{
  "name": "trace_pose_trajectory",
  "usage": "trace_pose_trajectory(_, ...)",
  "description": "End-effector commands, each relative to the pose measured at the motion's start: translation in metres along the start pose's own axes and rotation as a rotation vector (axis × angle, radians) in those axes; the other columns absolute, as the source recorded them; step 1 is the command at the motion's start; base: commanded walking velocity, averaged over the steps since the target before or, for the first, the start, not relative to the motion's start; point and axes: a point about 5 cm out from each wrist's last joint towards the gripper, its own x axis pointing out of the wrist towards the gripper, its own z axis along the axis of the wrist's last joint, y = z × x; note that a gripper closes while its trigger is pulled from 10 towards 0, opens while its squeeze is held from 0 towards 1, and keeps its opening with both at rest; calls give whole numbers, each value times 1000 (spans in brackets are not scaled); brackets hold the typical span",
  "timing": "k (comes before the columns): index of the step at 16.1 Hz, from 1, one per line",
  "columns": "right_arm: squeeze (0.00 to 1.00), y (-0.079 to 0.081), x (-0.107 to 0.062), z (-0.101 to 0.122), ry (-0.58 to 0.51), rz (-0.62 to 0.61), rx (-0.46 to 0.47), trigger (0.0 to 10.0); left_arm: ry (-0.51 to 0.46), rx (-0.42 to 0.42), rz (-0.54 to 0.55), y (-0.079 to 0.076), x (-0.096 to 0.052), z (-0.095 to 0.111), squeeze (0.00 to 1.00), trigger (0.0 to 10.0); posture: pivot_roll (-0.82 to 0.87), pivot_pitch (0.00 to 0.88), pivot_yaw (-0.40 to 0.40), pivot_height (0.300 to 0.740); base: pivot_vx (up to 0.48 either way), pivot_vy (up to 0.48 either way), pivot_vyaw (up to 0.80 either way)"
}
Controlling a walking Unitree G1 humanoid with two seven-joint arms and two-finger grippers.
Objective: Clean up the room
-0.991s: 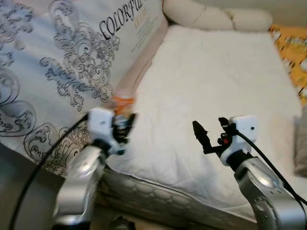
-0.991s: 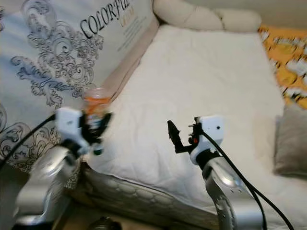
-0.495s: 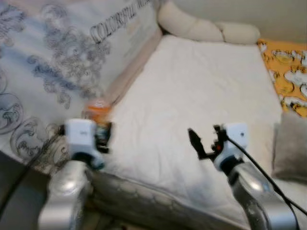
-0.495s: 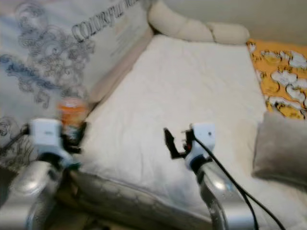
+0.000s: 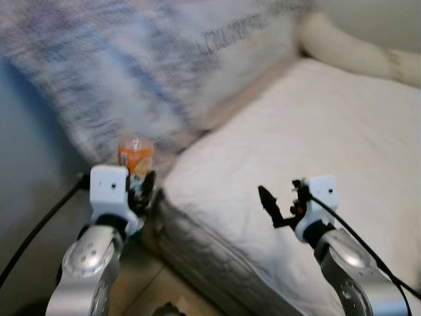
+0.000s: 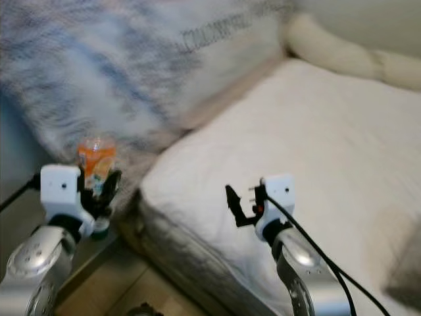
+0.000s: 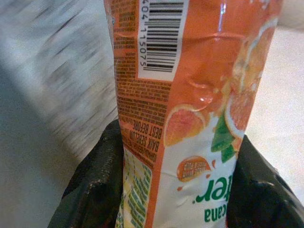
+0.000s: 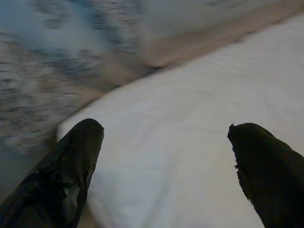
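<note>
A white bed (image 5: 329, 145) fills the right and centre of the head views, with a blurred patterned cloth draped across the upper left. At lower left, the left gripper (image 7: 171, 190) is clamped on an orange bottle (image 5: 134, 158), its black fingers (image 7: 95, 185) pressing either side of the label. The dented film suggests a light, thin-walled bottle, likely slippery and easily crushed; a hold low on the body looks safest. At lower centre-right, the right gripper (image 8: 164, 161) hangs over the bed edge, fingers spread, holding nothing.
</note>
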Motion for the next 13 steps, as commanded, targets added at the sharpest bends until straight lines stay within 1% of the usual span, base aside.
trace_pose_trajectory(1, 0, 1, 2, 8, -41, 28, -4, 10000, 0, 7, 28, 2, -1, -1, 0, 10000, 44, 0, -13, 740, 0, 0, 800)
trace_pose_trajectory(3, 0, 1, 3, 10, -48, 26, 27, 10000, -5, 19, 72, 6, -3, -1, 0, 10000, 48, 0, -18, 740, 0, 0, 800)
trace_pose_trajectory(4, 0, 0, 3, 9, -51, -2, 54, 10000, -19, 43, 70, 6, -4, 1, 0, 10000, 48, 0, -18, 740, 0, 0, 800)
trace_pose_trajectory(5, 0, -5, 1, 9, -53, -26, 59, 10000, -33, 56, 47, 1, -3, 6, 0, 10000, 46, 0, -15, 740, 0, 0, 800)
trace_pose_trajectory(6, 0, -8, 0, 15, -70, -27, 57, 10000, -71, 35, 5, -6, 1, 15, 0, 10000, 25, 0, -4, 740, 0, 0, 800)
trace_pose_trajectory(7, 0, -9, -1, 17, -77, -24, 34, 10000, -62, 10, -2, -8, 4, 15, 0, 10000, -7, 0, 3, 740, 0, 0, 800)
trace_pose_trajectory(8, 0, -10, -1, 16, -79, -24, -11, 10000, -39, 23, -32, -12, 6, 10, 0, 10000, -6, 0, 1, 740, 0, 0, 800)
trace_pose_trajectory(9, 0, -13, -5, 14, -85, -49, 20, 10000, -36, 95, -49, -17, 6, 6, 0, 10000, 9, 0, 0, 740, 0, 0, 800)
trace_pose_trajectory(10, 0, -15, -7, 14, -93, -79, 50, 10000, -34, 79, -47, -19, 5, 7, 0, 10000, 13, 0, 0, 740, 0, 0, 800)
trace_pose_trajectory(11, 0, -16, -8, 15, -98, -93, 55, 10000, -30, 50, -43, -19, 4, 8, 0, 10000, 9, 0, 2, 740, 0, 0, 800)
trace_pose_trajectory(12, 0, -11, -10, 9, -83, -105, 47, 10000, -23, 47, -46, -16, 2, 7, 0, 10000, -1, 0, -4, 740, 0, 0, 800)
trace_pose_trajectory(13, 0, -9, -9, 5, -76, -122, 46, 10000, -16, 20, -44, -12, 2, 3, 0, 10000, -11, 0, 0, 740, 0, 0, 800)
